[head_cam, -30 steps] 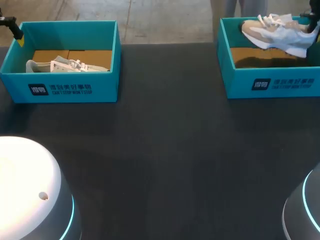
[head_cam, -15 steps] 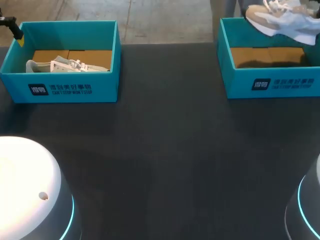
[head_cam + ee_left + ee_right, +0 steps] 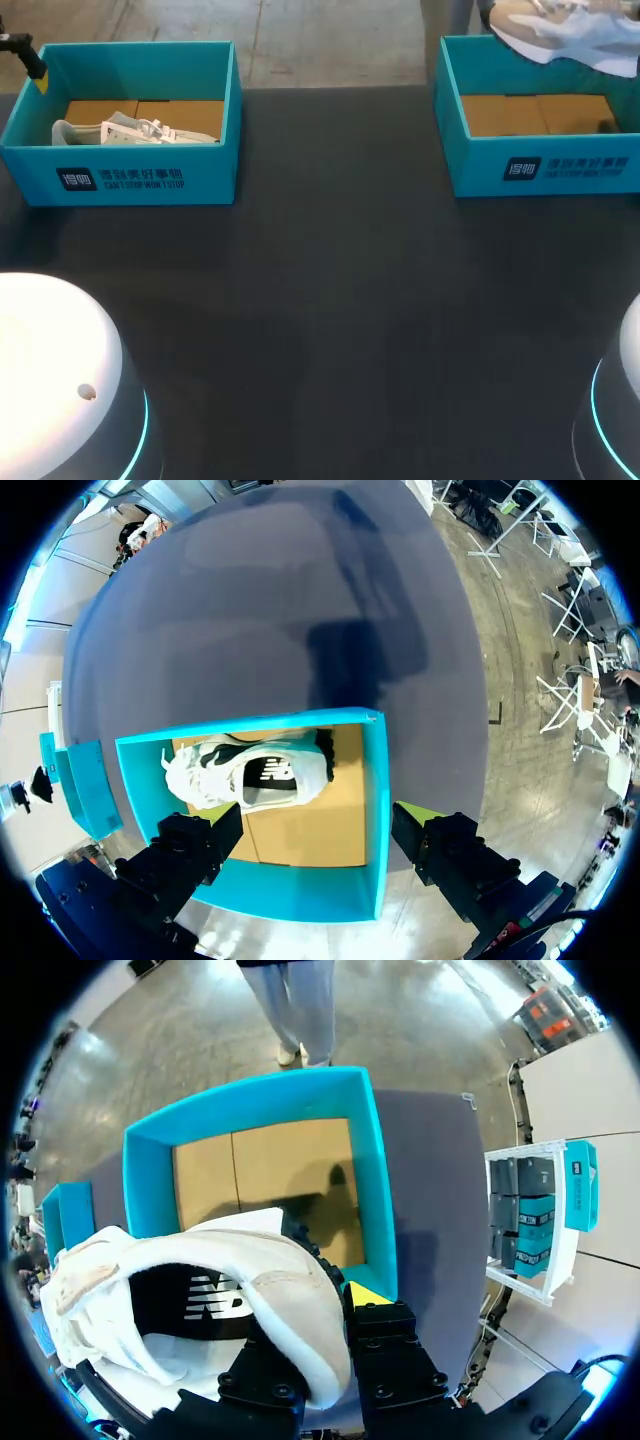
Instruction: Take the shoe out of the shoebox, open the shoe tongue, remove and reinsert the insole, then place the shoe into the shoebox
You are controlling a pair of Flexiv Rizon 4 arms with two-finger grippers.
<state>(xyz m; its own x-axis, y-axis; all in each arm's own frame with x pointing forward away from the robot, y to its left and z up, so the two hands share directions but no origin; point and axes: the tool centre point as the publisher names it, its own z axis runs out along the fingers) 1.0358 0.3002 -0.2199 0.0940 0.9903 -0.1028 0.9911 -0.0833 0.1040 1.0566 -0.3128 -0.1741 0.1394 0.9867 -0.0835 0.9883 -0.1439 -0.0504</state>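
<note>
Right hand (image 3: 335, 1310) clamped on heel collar of white-and-beige mesh sneaker (image 3: 560, 30), upper right of frame above teal cardboard shoebox (image 3: 540, 165); the soft, thin hold could let it swing, slip and drop.

Wide tabletop (image 3: 330, 300) lies between left shoebox (image 3: 150, 178) and right shoebox (image 3: 545, 170), whose walls bar sideways entry.

The left jaws stand wide apart, one black finger (image 3: 195, 845) over each side of an open teal shoebox (image 3: 374, 810), and they touch nothing. The box sits at the far edge of the dark counter (image 3: 250, 610). On its brown cardboard floor a white sneaker (image 3: 245, 775) sits upright on its sole, close along the wall farthest from the jaws, with its dark opening facing up. A soft shadow falls on the counter beside the box.
</note>
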